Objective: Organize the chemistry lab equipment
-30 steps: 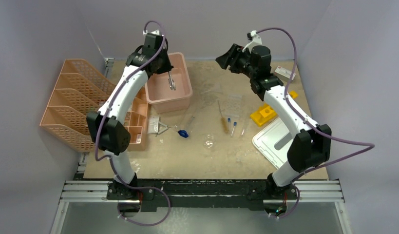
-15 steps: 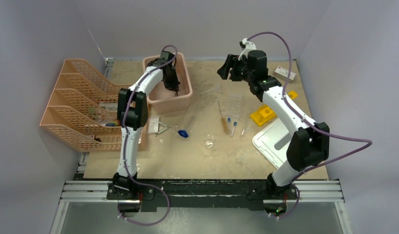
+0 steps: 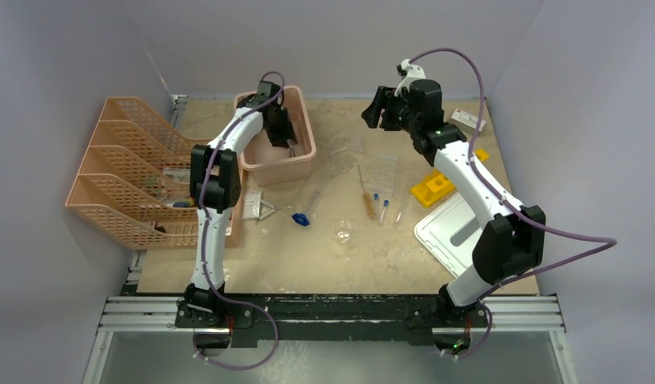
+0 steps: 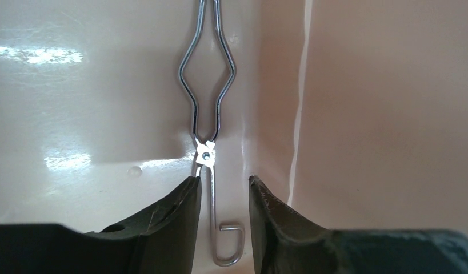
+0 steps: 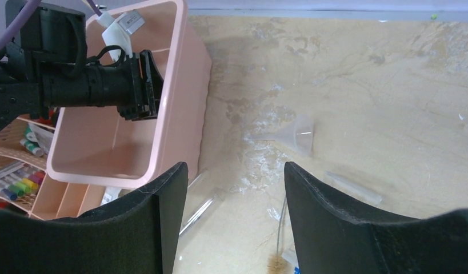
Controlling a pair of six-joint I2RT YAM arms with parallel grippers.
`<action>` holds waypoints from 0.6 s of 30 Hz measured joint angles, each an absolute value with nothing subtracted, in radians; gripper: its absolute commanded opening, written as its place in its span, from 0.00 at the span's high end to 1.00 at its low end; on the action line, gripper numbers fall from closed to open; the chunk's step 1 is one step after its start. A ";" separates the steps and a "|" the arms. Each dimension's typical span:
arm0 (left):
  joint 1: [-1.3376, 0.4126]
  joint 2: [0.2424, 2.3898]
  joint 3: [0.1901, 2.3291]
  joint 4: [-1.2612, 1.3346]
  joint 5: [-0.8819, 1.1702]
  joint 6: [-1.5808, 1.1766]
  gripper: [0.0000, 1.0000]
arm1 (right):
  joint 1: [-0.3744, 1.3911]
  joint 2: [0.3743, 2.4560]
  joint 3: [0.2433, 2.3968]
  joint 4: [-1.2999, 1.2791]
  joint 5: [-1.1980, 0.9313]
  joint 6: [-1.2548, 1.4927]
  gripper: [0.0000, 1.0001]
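Observation:
My left gripper (image 3: 287,141) is down inside the pink bin (image 3: 305,157). In the left wrist view its fingers stand apart (image 4: 220,184) and the metal scissor-tongs (image 4: 206,103) lie on the bin floor between them, beside the left finger and not pinched. My right gripper (image 3: 373,108) is open and empty, held high over the back of the table (image 5: 234,171). The wire tube brush (image 3: 364,192), blue-capped tubes (image 3: 380,205), tiny beaker (image 3: 342,234), blue-ended dropper (image 3: 300,218) and yellow holed rack (image 3: 433,189) lie on the table.
Orange mesh file trays (image 3: 124,168) stand at the left. The white lid (image 3: 452,228) lies at the right. The right wrist view shows a clear funnel (image 5: 300,134), a clear tube (image 5: 203,205), the brush (image 5: 275,264) and the bin's wall (image 5: 186,74).
My left arm has stretched out and gone down into the pink bin with the tongs, which now rest on its floor. The right gripper shifted slightly.

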State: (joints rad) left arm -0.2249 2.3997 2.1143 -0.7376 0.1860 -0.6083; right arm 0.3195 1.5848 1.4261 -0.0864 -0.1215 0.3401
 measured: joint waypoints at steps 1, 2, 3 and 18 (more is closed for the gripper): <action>-0.224 2.400 2.118 -0.742 0.181 -0.609 0.62 | 0.320 1.585 1.429 -0.086 -0.121 0.342 0.36; -0.224 2.399 2.122 -0.748 0.176 -0.608 0.61 | 0.320 1.585 1.431 -0.085 -0.120 0.345 0.36; -0.224 2.397 2.124 -0.750 0.171 -0.608 0.61 | 0.320 1.585 1.431 -0.086 -0.118 0.348 0.36; -0.224 2.201 2.108 -0.747 0.171 -0.558 0.49 | 0.320 1.586 1.407 -0.140 -0.066 0.350 0.34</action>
State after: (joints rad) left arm -0.2245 2.2009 2.1082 -0.7471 0.1707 -0.5579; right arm 0.3199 1.5856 1.4071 -0.1398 -0.0658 0.3496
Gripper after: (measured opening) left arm 0.492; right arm 0.657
